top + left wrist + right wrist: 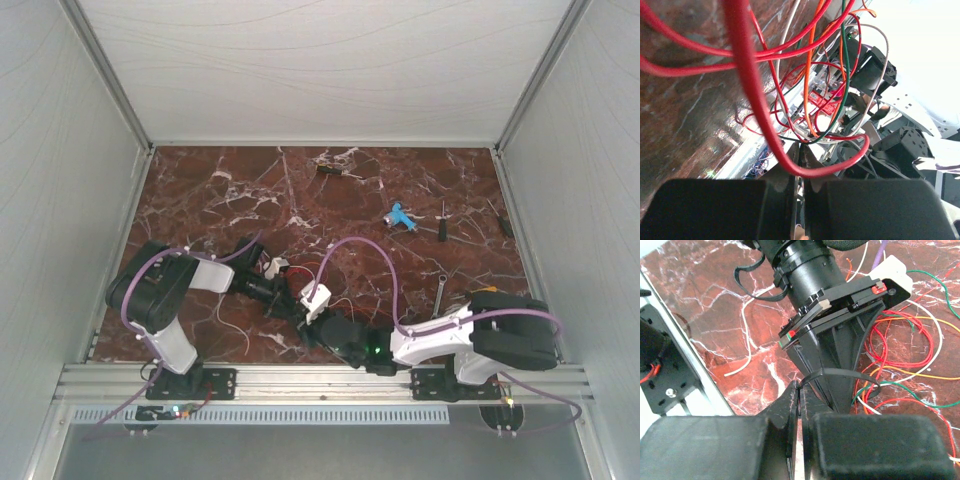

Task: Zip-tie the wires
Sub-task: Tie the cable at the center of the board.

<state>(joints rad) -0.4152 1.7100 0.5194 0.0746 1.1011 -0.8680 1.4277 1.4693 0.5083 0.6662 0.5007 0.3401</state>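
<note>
Right wrist view, right end effector [800, 390]: the fingers are pressed together on one end of the zip tie [840, 372]; hold that pinch firm.
Zip tie: it arcs as a thin black loop from your right fingers across the front of the left end effector [801, 159], and its far end curls down beside the strands.
Left end effector: the fingers are together with a red strand draped over the tips; you cannot tell what they pinch.
Wires [747, 80]: a loose red, orange, green and white tangle on the worktop [715, 305], just beside both end effectors and, by my judgement, mostly outside the loop.
Step in hand: gather the strands inside the loop. Move slowly, leave the loop wide, and check that none slips out before you tighten.
</note>
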